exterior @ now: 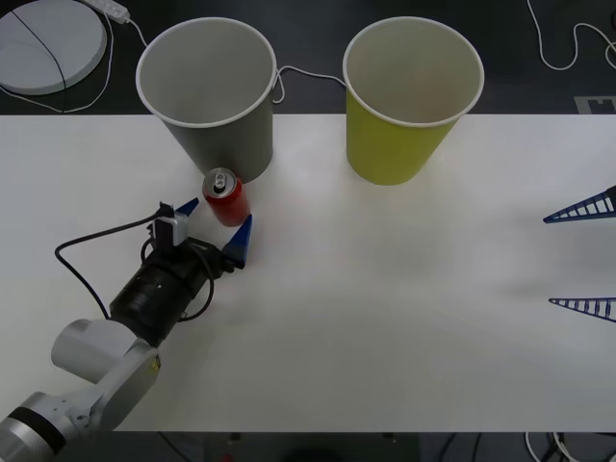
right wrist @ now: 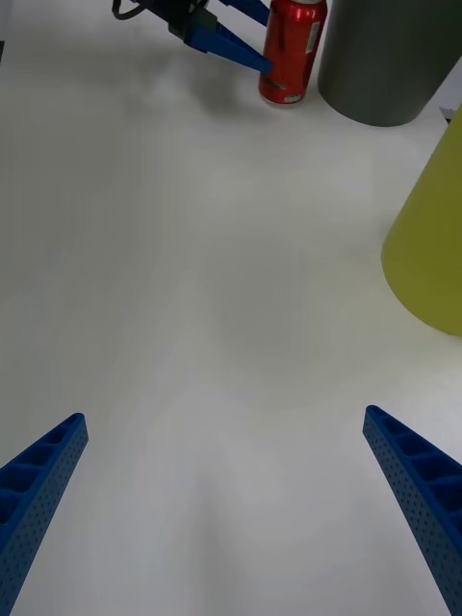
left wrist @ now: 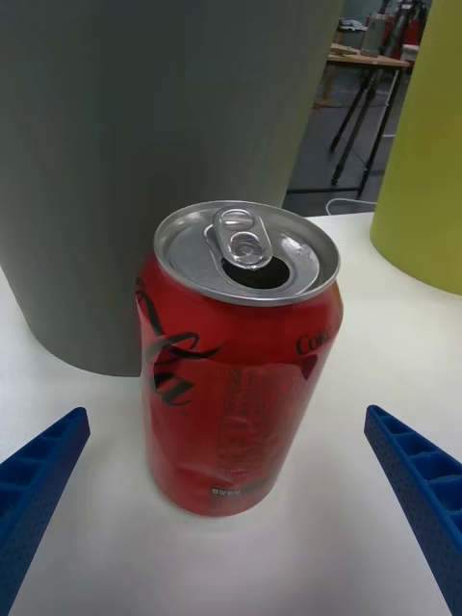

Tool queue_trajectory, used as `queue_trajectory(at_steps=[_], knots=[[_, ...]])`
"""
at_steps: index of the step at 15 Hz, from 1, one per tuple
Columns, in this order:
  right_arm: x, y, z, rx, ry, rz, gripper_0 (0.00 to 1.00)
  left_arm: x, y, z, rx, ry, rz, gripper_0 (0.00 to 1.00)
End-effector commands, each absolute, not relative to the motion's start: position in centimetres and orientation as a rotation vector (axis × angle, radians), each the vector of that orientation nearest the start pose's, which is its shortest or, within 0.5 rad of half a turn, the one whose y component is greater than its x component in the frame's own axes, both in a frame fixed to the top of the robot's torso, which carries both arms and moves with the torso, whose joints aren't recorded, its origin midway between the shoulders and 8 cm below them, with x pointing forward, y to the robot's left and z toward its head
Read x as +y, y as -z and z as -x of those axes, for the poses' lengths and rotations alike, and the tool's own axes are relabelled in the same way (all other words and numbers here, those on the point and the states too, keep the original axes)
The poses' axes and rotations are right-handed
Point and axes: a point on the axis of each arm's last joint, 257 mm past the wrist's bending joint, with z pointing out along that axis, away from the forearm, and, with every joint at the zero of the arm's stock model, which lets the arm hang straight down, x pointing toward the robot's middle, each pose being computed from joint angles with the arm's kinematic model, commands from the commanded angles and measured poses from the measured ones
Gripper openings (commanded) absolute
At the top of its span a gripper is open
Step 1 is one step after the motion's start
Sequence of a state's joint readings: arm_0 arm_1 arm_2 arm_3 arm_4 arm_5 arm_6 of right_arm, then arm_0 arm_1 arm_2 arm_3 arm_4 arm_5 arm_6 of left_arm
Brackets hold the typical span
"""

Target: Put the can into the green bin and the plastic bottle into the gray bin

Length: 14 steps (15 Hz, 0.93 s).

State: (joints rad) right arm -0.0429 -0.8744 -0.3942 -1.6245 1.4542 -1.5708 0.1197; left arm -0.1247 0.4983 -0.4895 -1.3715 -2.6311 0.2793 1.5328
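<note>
A small red can (exterior: 224, 196) with an opened silver top stands upright on the white table, just in front of the gray bin (exterior: 207, 96). The yellow-green bin (exterior: 412, 96) stands to its right. My left gripper (exterior: 214, 224) is open right in front of the can, one blue finger on each side, not touching it. In the left wrist view the can (left wrist: 241, 366) stands close ahead between the fingers, with the gray bin (left wrist: 144, 144) behind it. My right gripper (exterior: 587, 257) is open at the table's right edge, holding nothing. The plastic bottle is out of view.
A round white disc (exterior: 43, 43) and white cables lie on the dark floor beyond the table's far edge. Bare white tabletop (right wrist: 192, 289) stretches between my right gripper and the can (right wrist: 292, 48).
</note>
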Motion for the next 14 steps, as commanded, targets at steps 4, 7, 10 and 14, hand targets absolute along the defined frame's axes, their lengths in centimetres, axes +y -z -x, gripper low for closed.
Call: queue_trajectory(at_steps=[4,7,10,14], knots=[[-33.6,17.0,-37.5,1.52,-0.244,1.652,1.0,16.9,26.5,-54.6,1.549,0.229,-0.342,1.0],[-33.6,17.0,-37.5,1.52,-0.244,1.652,1.0,16.7,26.0,-55.7,1.541,0.22,-0.346,1.0],[-33.6,17.0,-37.5,1.52,-0.244,1.652,1.0,16.4,25.9,-56.4,1.542,0.22,-0.341,1.0],[-33.6,17.0,-37.5,1.52,-0.244,1.652,1.0,16.3,25.8,-57.0,1.544,0.219,-0.334,1.0]])
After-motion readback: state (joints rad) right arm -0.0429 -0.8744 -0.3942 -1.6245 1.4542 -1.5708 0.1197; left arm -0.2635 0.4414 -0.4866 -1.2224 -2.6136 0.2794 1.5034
